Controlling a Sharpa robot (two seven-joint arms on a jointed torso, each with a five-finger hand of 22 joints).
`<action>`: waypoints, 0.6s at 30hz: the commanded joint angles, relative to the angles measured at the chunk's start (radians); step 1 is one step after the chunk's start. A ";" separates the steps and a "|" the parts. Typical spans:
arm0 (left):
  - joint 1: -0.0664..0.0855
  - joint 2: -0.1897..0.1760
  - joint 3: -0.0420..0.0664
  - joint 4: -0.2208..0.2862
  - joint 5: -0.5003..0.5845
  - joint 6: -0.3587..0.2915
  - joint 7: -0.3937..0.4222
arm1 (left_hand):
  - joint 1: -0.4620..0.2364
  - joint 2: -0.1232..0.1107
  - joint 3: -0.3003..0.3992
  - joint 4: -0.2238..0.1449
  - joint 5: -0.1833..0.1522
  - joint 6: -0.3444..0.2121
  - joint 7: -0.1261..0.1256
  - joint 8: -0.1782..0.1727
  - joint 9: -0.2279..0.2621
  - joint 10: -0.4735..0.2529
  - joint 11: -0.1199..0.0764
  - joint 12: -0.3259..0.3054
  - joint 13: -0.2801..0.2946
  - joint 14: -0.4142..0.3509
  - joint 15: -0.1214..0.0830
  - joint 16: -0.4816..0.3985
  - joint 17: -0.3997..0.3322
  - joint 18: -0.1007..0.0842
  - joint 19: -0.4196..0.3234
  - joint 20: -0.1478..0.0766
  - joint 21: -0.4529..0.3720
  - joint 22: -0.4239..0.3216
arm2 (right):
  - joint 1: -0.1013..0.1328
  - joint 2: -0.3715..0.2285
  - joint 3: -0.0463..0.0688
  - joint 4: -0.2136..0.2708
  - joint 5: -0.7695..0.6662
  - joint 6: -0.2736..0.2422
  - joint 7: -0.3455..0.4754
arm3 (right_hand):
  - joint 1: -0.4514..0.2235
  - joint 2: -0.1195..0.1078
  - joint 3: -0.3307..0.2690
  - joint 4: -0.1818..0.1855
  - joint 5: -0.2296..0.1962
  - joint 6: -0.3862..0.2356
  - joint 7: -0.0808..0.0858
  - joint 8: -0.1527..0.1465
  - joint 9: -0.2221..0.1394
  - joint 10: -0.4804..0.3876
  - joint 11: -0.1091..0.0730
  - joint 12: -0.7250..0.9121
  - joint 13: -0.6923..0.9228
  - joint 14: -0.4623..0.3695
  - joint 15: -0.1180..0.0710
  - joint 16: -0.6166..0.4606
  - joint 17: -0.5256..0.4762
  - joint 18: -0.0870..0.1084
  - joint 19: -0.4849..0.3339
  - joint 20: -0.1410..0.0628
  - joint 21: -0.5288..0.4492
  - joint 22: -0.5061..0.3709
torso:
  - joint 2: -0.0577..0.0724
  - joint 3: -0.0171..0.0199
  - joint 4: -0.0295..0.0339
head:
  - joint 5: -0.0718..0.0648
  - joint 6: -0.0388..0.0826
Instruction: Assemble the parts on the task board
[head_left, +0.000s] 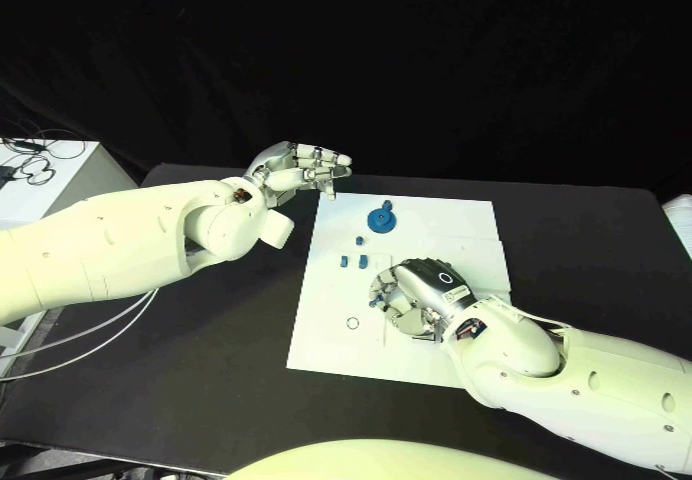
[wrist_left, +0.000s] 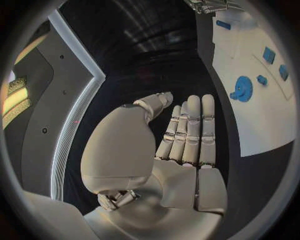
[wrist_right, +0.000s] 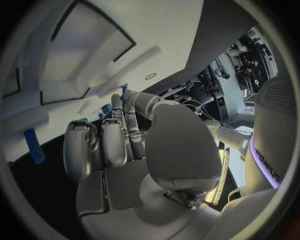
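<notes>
Head view shows a black bench (head_left: 173, 390) carrying the white task board (head_left: 462, 225). Right hand (head_left: 421, 295) rests on the board, fingers curled over small blue parts (head_left: 378, 296). Left hand (head_left: 299, 168) hovers beside the board's far corner, fingers together, empty. Blue gear (head_left: 381, 219) sits near the far edge.

Black table (head_left: 216, 350); white box with cables (head_left: 51, 180) at its left edge

No readable text, labels or numbers except the brand name on the robot
</notes>
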 joint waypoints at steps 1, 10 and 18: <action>0.001 0.001 0.001 0.003 0.005 0.014 0.004 | -0.001 0.005 -0.008 0.000 0.001 0.007 -0.001 0.004 -0.001 -0.007 0.000 0.006 -0.002 -0.004 0.005 -0.003 -0.001 0.015 0.009 0.001 -0.006 -0.001 | -0.001 0.002 0.000 0.002 -0.019 0.072 -0.005 | -0.001 0.012 0.000 -0.006 0.004 0.001 0.007 0.004 0.001 0.050 -0.045 0.006 0.001 0.045 -0.007 0.006 0.001 -0.009 0.028 -0.003 0.004 0.093 | 0.000 -0.0005 0.0005 | 0.000 -0.003; 0.001 -0.001 0.001 0.004 0.005 0.013 0.003 | -0.001 0.005 -0.008 0.000 0.001 0.007 -0.001 0.004 -0.001 -0.007 0.000 0.006 -0.002 -0.004 0.005 -0.003 -0.001 0.015 0.009 0.001 -0.006 -0.001 | -0.001 0.004 0.000 0.007 -0.035 0.097 -0.023 | -0.002 0.012 0.000 -0.006 0.004 0.001 0.007 0.005 0.002 0.051 -0.045 0.006 0.002 0.046 -0.007 0.007 0.002 -0.009 0.029 -0.003 0.006 0.096 | -0.001 -0.0002 -0.0001 | 0.002 -0.005; 0.001 -0.002 0.001 0.004 0.005 0.013 0.004 | -0.001 0.005 -0.008 0.000 0.001 0.007 -0.001 0.004 -0.001 -0.007 0.000 0.006 -0.002 -0.004 0.005 -0.003 -0.001 0.015 0.009 0.001 -0.006 -0.001 | -0.001 0.011 0.000 0.007 -0.070 0.087 -0.071 | -0.003 0.012 0.000 -0.006 0.004 0.001 0.007 0.005 0.002 0.051 -0.045 0.005 0.002 0.045 -0.007 0.007 0.002 -0.009 0.029 -0.003 0.005 0.095 | 0.000 0.0002 0.0002 | 0.001 -0.003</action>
